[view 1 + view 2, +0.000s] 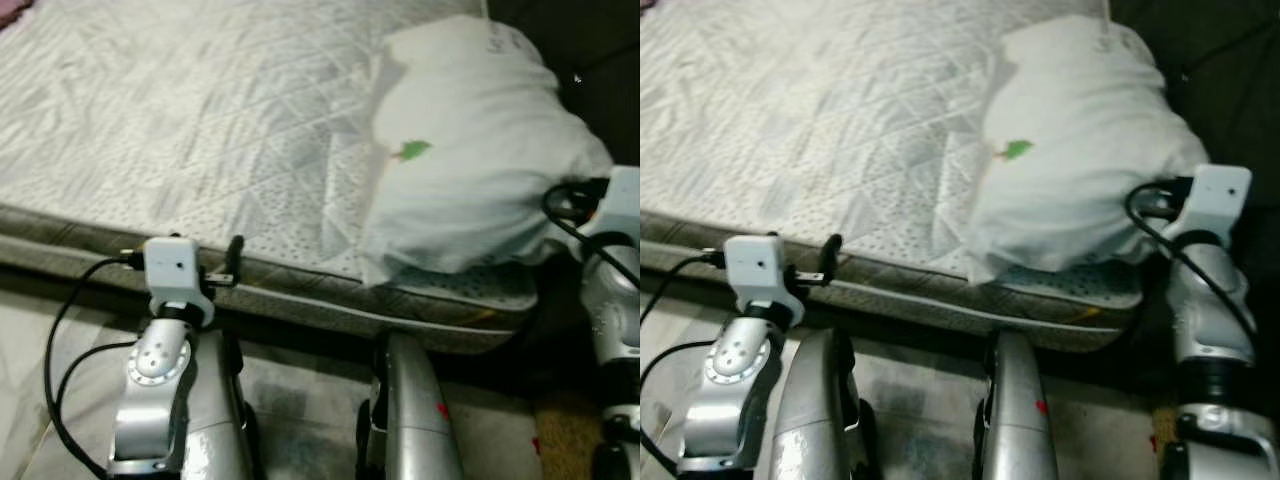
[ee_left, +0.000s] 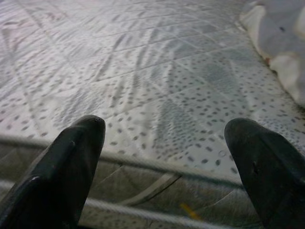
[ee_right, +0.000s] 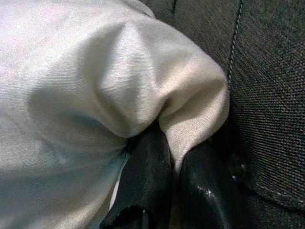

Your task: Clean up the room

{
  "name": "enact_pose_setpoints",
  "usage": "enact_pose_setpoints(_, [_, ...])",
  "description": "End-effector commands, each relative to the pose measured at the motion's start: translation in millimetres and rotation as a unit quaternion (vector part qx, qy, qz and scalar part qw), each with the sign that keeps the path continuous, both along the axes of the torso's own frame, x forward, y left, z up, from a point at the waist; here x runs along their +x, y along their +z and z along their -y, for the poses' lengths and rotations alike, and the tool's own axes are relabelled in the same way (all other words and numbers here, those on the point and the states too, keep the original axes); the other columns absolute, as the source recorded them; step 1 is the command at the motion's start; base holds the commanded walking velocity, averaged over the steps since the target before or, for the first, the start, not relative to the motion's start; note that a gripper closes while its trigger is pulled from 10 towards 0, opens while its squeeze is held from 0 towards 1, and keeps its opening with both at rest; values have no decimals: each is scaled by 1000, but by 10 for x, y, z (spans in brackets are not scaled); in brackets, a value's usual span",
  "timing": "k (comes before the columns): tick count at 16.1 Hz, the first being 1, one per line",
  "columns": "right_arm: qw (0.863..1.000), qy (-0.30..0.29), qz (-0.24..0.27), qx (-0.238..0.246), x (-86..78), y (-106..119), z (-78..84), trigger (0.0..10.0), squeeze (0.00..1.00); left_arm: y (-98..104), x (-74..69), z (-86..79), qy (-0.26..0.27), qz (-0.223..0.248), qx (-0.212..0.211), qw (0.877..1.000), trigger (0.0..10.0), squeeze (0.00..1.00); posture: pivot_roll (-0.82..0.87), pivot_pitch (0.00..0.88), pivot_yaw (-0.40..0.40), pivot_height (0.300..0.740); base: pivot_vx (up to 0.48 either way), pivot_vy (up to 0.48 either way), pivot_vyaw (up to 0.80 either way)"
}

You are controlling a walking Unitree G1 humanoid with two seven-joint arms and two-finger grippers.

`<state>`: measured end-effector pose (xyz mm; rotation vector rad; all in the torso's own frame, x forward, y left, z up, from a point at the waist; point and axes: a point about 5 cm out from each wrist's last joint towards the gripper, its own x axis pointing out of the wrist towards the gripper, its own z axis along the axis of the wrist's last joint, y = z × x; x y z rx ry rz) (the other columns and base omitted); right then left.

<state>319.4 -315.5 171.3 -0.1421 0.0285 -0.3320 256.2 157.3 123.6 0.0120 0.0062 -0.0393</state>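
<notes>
A bare quilted mattress fills the scene, and everything sits relative to it. A white pillow lies on the mattress's right end, its lower side running along the near edge and its right corner bulging past the mattress toward a dark grey upholstered panel. The right gripper is at that corner, its 2 black fingers pinched together on a fold of the pillow's fabric, close against the dark panel, so there is little free space on that side. The left gripper hovers just at the mattress's near edge, left of the pillow and well apart from it, its fingers spread wide with nothing between them. The broad stretch of mattress surface beyond it is open up to the pillow's side.
</notes>
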Motion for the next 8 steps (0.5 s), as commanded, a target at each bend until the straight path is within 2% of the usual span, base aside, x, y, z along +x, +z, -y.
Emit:
enact_pose_setpoints(1, [994,-101,27,-24,-164,197,450,0,0,-13,-36,-25,5,-2,5,1000,10000,0,11,146,-56,537,0,0,0])
enact_pose_setpoints(2, [991,-129,9,-16,-292,77,535,0,0,-15,-30,-23,3,-2,6,1000,10000,0,9,147,-54,537,0,0,0])
enact_pose_setpoints(3, [990,-140,-7,-18,-418,-46,537,0,0,-9,-20,-27,2,-1,7,1000,10000,0,6,148,-52,537,0,0,0])
enact_pose_setpoints(4, [989,-142,-19,-26,-537,-151,509,0,0,-4,-13,-32,1,-1,8,1000,10000,0,4,151,-50,537,0,0,0])
enact_pose_setpoints(5, [986,-154,-41,-46,-762,-318,458,0,0,-11,-11,-41,0,-3,11,1000,10000,0,1,153,-51,537,0,0,0])
enact_pose_setpoints(6, [985,-158,-46,-49,-830,-364,446,0,0,-16,-13,-42,-1,-4,12,1000,10000,0,-1,154,-50,537,0,0,0])
enact_pose_setpoints(7, [982,-172,-66,-50,-1036,-525,401,0,0,-25,-22,-44,-1,-5,12,1000,10000,0,-6,156,-48,537,0,0,0])
enact_pose_setpoints(8, [981,-172,-84,-42,-1163,-635,328,0,0,-35,-29,-36,-3,-7,11,1000,10000,0,-13,159,-44,537,0,0,0])
